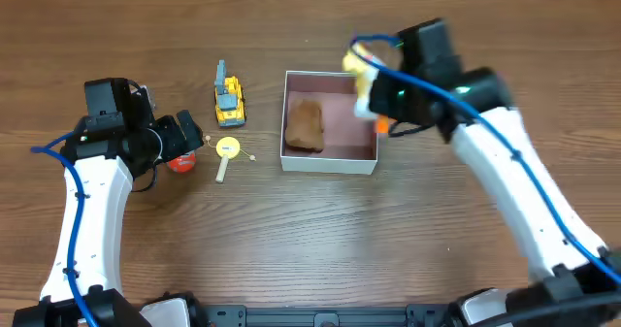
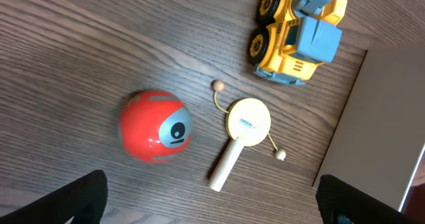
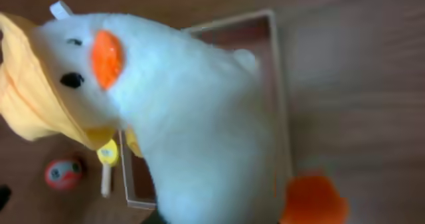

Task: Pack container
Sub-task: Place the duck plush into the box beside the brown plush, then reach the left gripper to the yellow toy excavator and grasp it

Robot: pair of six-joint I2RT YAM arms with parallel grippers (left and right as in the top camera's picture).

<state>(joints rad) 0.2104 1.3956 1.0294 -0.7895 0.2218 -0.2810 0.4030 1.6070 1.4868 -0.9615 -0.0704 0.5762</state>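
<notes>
White duck [image 3: 199, 117] is pinched by the right claw [image 1: 372, 101] over the box [image 1: 328, 162] edge. The left claw [image 2: 219, 201] is spread above the red ball [image 2: 156, 125] on the bench [image 1: 291, 249].

left gripper [image 2: 222, 207] jaws wide apart (aimed down), right gripper [image 1: 374, 99] jaws clamped on plush duck [image 3: 199, 117].

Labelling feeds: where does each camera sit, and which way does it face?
Overhead: above the table, looking down on left arm, right arm and container.
Left wrist: on the left arm, facing down at the red ball; fingertips at bottom corners.
Right wrist: faces the plush duck, container behind; its hand mostly hidden.
Shared: red ball.
</notes>
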